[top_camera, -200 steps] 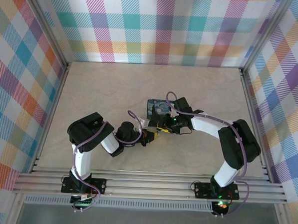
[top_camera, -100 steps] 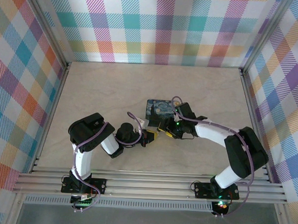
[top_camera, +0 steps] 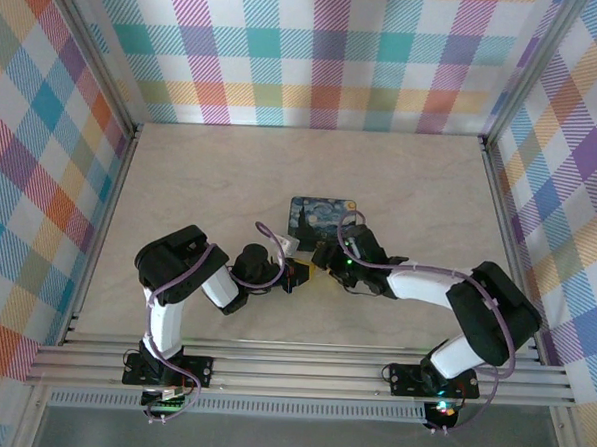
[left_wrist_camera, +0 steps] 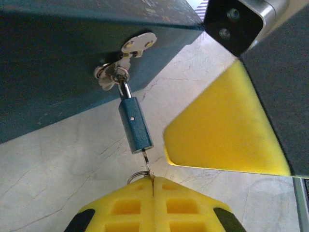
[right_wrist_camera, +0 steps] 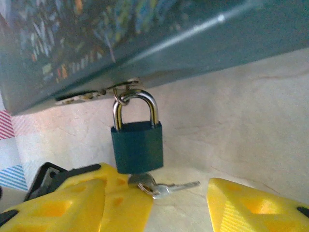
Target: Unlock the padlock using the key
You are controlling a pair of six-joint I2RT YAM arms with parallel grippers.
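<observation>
The padlock (right_wrist_camera: 137,145) is a small blue block with a silver shackle. It hangs from the metal hasp (left_wrist_camera: 137,43) on the edge of a dark-blue starry-night box (top_camera: 322,215). In the left wrist view the padlock (left_wrist_camera: 134,124) points its keyhole toward me. The key (left_wrist_camera: 146,159) sits in that keyhole, and my left gripper (left_wrist_camera: 153,179) is shut on its head. A ring with a spare key (right_wrist_camera: 186,185) hangs beside it. My right gripper (right_wrist_camera: 159,193) is open, its fingers (right_wrist_camera: 256,208) either side of the key area. One right finger (left_wrist_camera: 227,130) shows beside the padlock.
The box lies mid-table on the pale marbled tabletop (top_camera: 201,178). Both wrists meet just near of it, the left gripper (top_camera: 302,276) and the right gripper (top_camera: 329,259) almost touching. Checked walls (top_camera: 328,45) close in the back and sides.
The right arm has shifted only slightly, turning its gripper a little. The left arm has stayed put.
</observation>
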